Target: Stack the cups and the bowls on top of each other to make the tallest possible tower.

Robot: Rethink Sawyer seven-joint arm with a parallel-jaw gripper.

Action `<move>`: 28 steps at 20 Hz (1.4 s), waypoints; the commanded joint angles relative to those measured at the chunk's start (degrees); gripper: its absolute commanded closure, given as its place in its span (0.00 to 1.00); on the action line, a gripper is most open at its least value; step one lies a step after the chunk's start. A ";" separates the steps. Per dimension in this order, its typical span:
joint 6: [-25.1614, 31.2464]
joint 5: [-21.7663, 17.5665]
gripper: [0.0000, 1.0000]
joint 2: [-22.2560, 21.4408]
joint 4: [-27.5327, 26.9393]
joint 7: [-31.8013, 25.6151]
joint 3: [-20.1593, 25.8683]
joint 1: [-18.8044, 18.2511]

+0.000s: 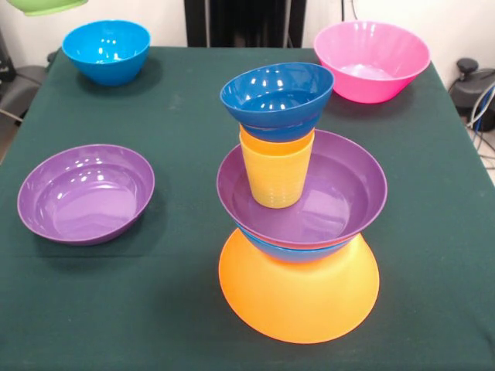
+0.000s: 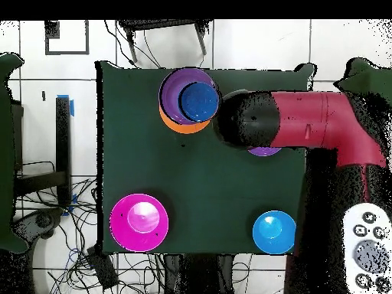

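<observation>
The tower [image 1: 298, 232] stands on my tabletop [image 1: 186, 309], dark blue bowl [image 1: 277, 94] on top. My tool's grip? Closed on a green bowl; only its edge shows.

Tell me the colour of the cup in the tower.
Yellow-orange with ribbed sides; the cup shows best in the front view.

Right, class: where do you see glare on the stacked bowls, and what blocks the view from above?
Front view: white highlights speckle the inside of the dark blue bowl topping the tower, and of the loose purple bowl; soft shadows fall on the green table. Overhead view: the red and black arm covers most of that loose purple bowl.
</observation>
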 commanded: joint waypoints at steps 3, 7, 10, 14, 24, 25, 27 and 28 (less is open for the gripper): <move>3.19 2.02 1.00 1.52 1.25 -7.47 4.04 -0.45; 4.76 0.97 1.00 3.80 -1.73 -0.93 3.14 5.06; 5.19 -0.41 1.00 5.26 -4.07 2.41 1.93 8.22; 5.27 -1.00 1.00 6.51 -5.90 4.97 0.02 11.47; 5.43 -0.20 1.00 9.26 -7.60 8.87 -4.38 18.02; 6.21 -0.32 1.00 9.31 -8.10 8.63 -4.86 18.63; 8.55 -1.12 1.00 9.57 -9.47 8.06 -5.98 19.91; 8.58 -1.36 1.00 9.71 -9.86 7.96 -6.48 20.37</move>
